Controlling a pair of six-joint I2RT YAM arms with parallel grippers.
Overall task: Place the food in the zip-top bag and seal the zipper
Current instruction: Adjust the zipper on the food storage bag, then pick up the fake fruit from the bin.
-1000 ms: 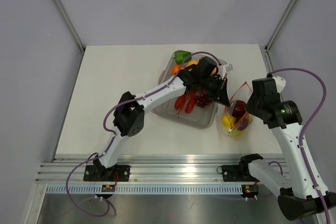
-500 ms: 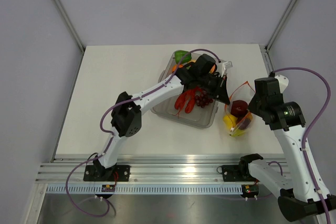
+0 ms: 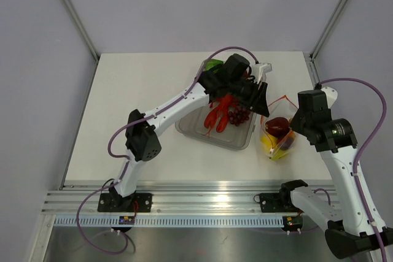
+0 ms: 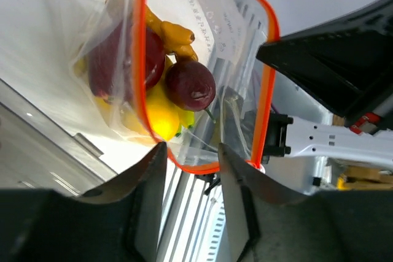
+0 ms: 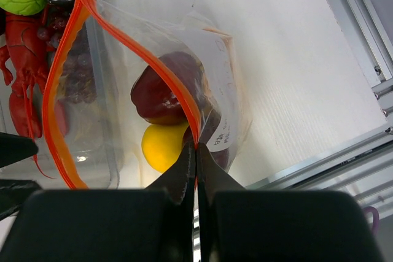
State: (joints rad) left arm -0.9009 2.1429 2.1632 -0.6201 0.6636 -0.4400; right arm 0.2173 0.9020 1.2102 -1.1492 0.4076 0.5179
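Observation:
The clear zip-top bag (image 3: 277,134) stands on the table right of the tray, its mouth gaping. Its orange-red zipper (image 4: 145,59) forms an open loop. Inside lie dark red fruits (image 4: 189,84) and a yellow fruit (image 4: 161,115). My right gripper (image 5: 196,145) is shut on the zipper strip at the right side of the bag's mouth. My left gripper (image 4: 191,148) hovers open at the opposite end of the mouth, the strip running past its fingertips. In the tray (image 3: 236,140) remain a red lobster (image 3: 216,118), purple grapes (image 3: 238,115) and a green pepper (image 3: 213,64).
The left arm stretches diagonally over the tray. The aluminium rail (image 3: 202,197) runs along the table's near edge. Bare white table (image 3: 135,108) spreads left of the tray.
My right gripper closed on the bag's zipper strip. My left gripper opened, let go of the bag mouth and drew back toward the far side.

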